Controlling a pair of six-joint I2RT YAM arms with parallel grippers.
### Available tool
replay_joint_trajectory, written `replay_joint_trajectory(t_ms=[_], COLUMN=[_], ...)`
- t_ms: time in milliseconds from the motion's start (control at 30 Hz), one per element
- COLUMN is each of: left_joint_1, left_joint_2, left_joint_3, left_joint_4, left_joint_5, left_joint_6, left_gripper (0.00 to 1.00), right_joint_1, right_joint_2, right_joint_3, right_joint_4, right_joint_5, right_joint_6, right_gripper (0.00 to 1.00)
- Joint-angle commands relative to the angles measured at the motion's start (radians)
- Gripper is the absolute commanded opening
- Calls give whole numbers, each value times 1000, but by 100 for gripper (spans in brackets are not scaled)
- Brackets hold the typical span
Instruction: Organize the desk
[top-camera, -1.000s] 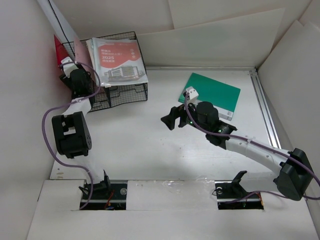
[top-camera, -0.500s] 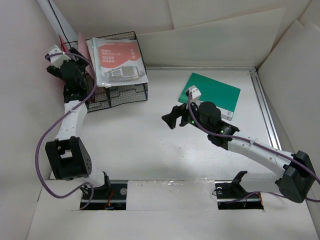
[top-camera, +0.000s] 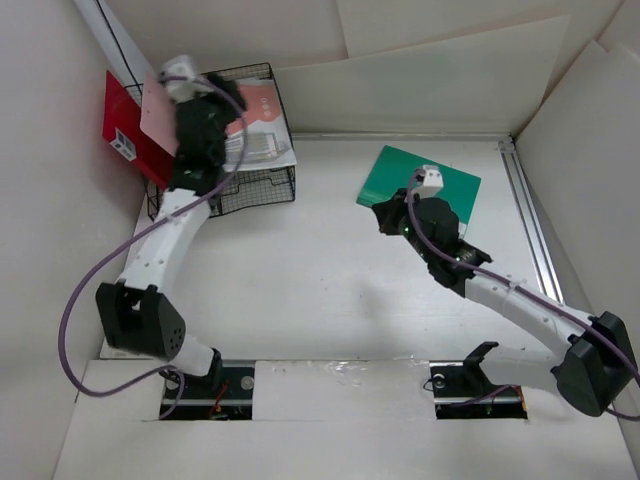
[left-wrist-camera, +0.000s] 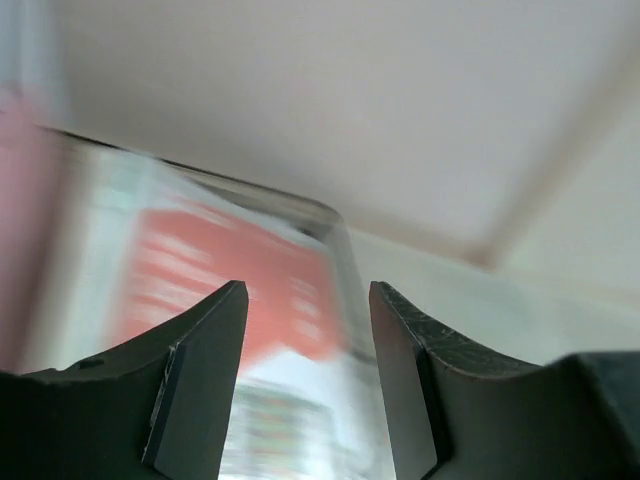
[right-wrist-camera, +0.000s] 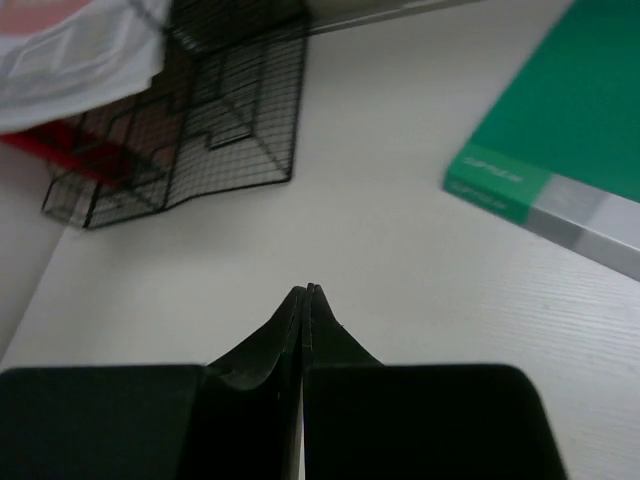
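While left jaws gape empty over the basket (top-camera: 265, 190), right jaws sit closed above the desk (top-camera: 300, 290).

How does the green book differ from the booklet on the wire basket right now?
The green book lies flat on the desk; the booklet lies across the wire basket. The green book's cover is plain with a grey spine strip; the booklet is white with red print. The right gripper is shut beside the green book; the left gripper hangs open over the booklet. Both are thin, flat and ungripped.
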Motion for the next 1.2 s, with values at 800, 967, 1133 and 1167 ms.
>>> replay_joint_trajectory(t_ms=[800, 967, 1133, 1167], left_joint_1=[-550, -523, -523, -523], left_joint_2=[790, 813, 858, 873], left_joint_3=[459, 401, 399, 410], left_joint_4=[-305, -296, -285, -274], left_joint_5=[142, 142, 142, 142], left_joint_6=[-195, -240, -249, -249], left_gripper=[66, 66, 61, 61], right_joint_1=[-892, -915, -926, -936], right_joint_2=[164, 172, 172, 193], right_joint_3=[-158, -179, -179, -179], right_joint_4=[-25, 16, 16, 16], right_joint_5=[-213, -265, -256, -277], right_joint_6=[398, 418, 418, 418], right_gripper=[88, 87, 87, 87])
